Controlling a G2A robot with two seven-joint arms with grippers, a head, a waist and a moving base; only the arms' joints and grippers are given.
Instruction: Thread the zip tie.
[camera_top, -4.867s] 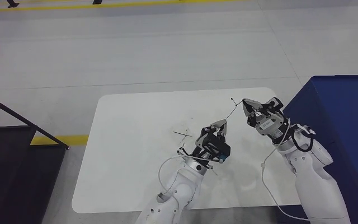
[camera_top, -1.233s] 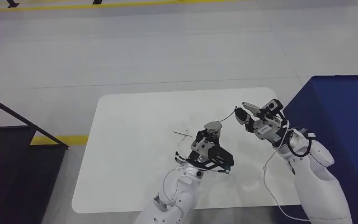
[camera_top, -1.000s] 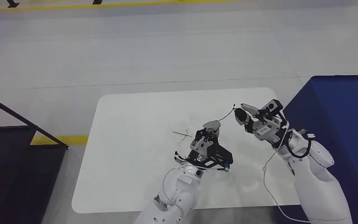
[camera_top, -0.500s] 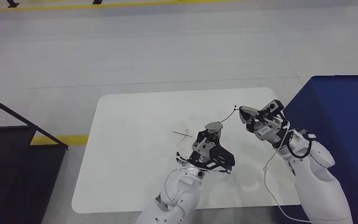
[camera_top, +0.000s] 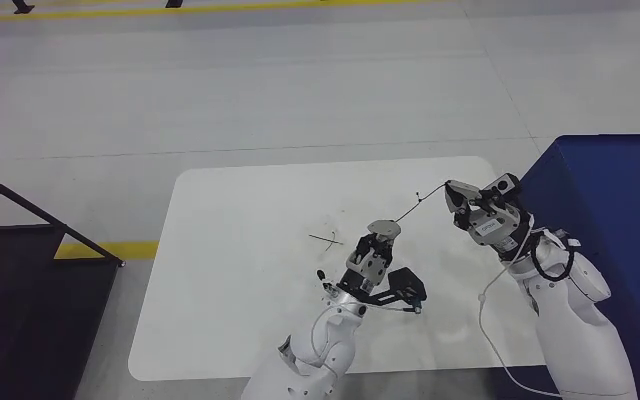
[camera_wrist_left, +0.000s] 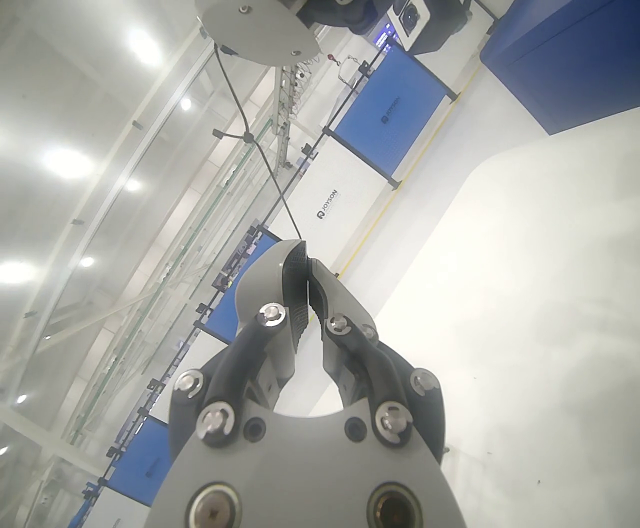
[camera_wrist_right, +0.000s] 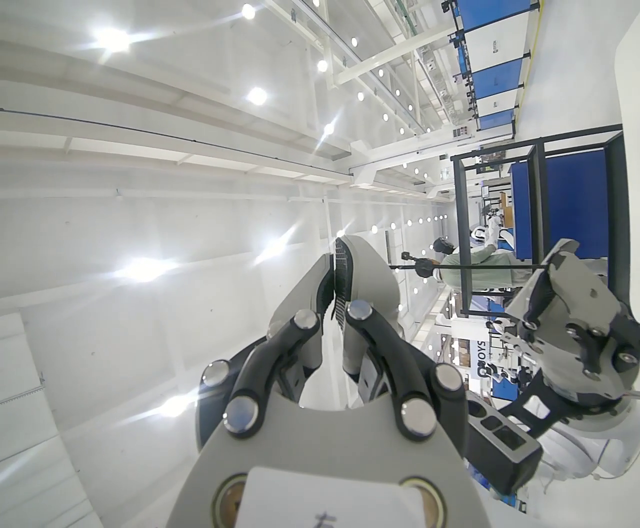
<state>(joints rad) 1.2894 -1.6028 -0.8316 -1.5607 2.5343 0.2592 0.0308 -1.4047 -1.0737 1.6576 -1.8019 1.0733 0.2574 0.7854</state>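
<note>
Both left pincer (camera_wrist_left: 306, 257) and right pincer (camera_wrist_right: 334, 250) clamp the zip tie (camera_wrist_left: 271, 182) above the table (camera_top: 230, 300), near its right edge; a harder pull may slip it loose.

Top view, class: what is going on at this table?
Two robot arms hold one black zip tie in the air above the white table. The left gripper is shut on one end, the right gripper on the other. Whether the tail has entered the head cannot be told. A thin dark strip lies on the table.
</note>
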